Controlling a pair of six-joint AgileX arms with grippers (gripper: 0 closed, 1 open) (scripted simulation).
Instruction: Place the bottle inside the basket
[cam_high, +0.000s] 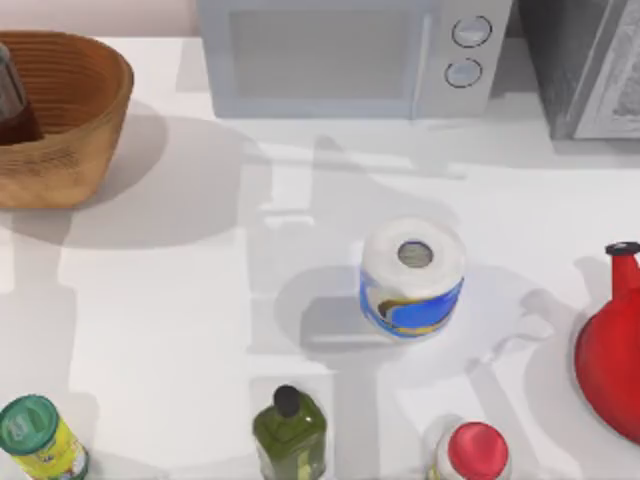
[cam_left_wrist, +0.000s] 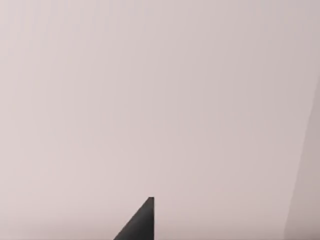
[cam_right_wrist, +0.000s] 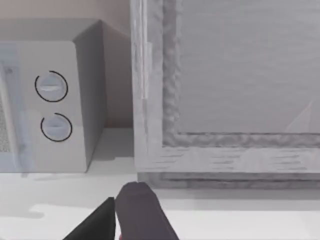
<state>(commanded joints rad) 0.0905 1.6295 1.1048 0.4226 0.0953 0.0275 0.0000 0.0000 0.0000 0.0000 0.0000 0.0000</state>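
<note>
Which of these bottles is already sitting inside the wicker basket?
The reddish-brown bottle, in the basket at the table's far left. The olive-green bottle and red-capped bottle stand on the table.

Dark reddish-brown bottle (cam_high: 14, 105) tilted inside tan wicker basket (cam_high: 85, 120), table's far left

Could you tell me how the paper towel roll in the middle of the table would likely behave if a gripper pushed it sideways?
The paper towel roll stands on end on the table, so it would probably slide rather than roll. It looks soft and light, likely yielding under the push. If tipped over, its round shape could roll.
</note>
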